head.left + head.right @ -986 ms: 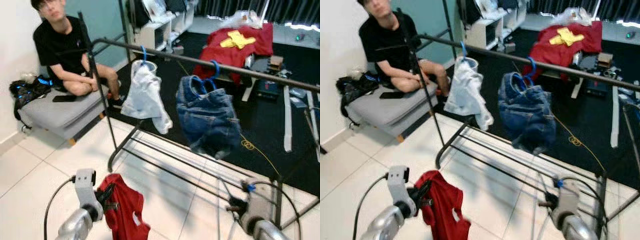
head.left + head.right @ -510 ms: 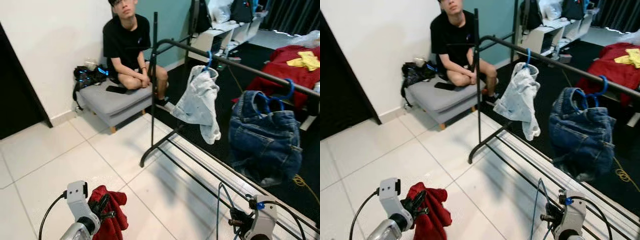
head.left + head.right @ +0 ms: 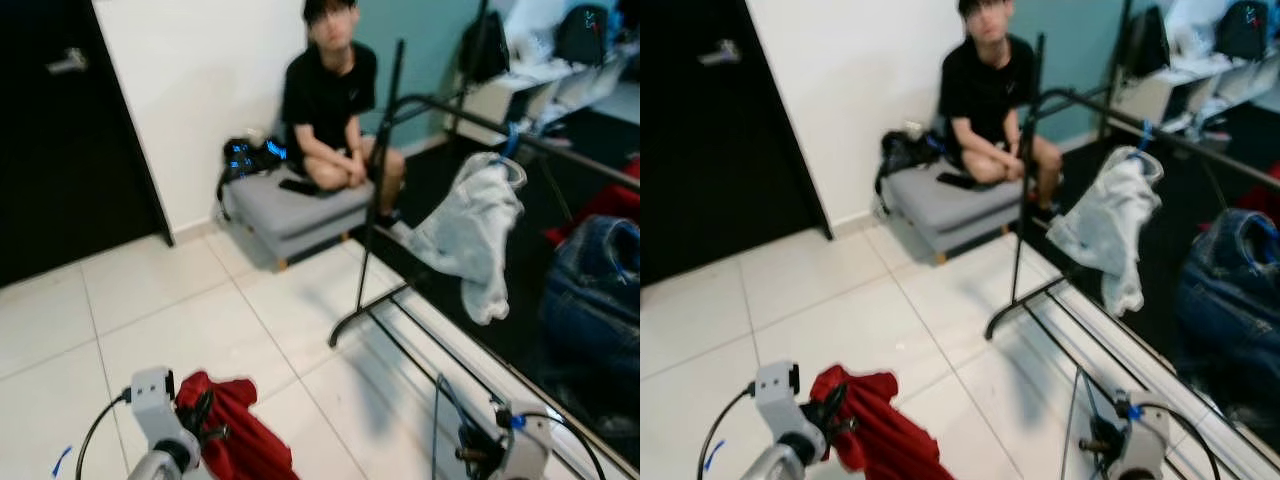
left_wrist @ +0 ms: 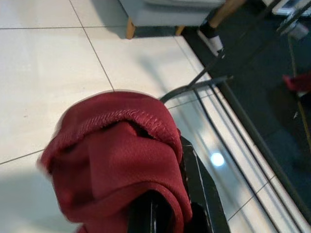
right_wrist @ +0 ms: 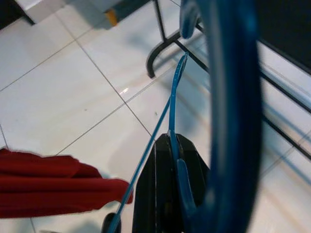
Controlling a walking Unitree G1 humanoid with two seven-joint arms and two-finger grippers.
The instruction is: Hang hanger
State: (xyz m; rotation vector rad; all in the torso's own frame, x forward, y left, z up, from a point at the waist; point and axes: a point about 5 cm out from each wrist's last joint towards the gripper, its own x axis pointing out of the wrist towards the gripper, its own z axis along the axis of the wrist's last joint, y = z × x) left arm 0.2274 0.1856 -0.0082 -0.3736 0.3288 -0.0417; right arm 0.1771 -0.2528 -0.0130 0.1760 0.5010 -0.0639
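Your left gripper (image 3: 203,428) is low at your left, its fingers (image 4: 199,189) closed on one red garment (image 4: 116,165). Your right gripper (image 5: 167,194) is low at your right, fingers pressed together around the thin wire of one blue hanger (image 5: 228,97). The black drying rack (image 3: 380,190) stands ahead to your right, carrying two hung items: a pale garment (image 3: 468,228) and blue jeans (image 3: 597,290). One person (image 3: 335,110) sits on a grey cushion (image 3: 295,205).
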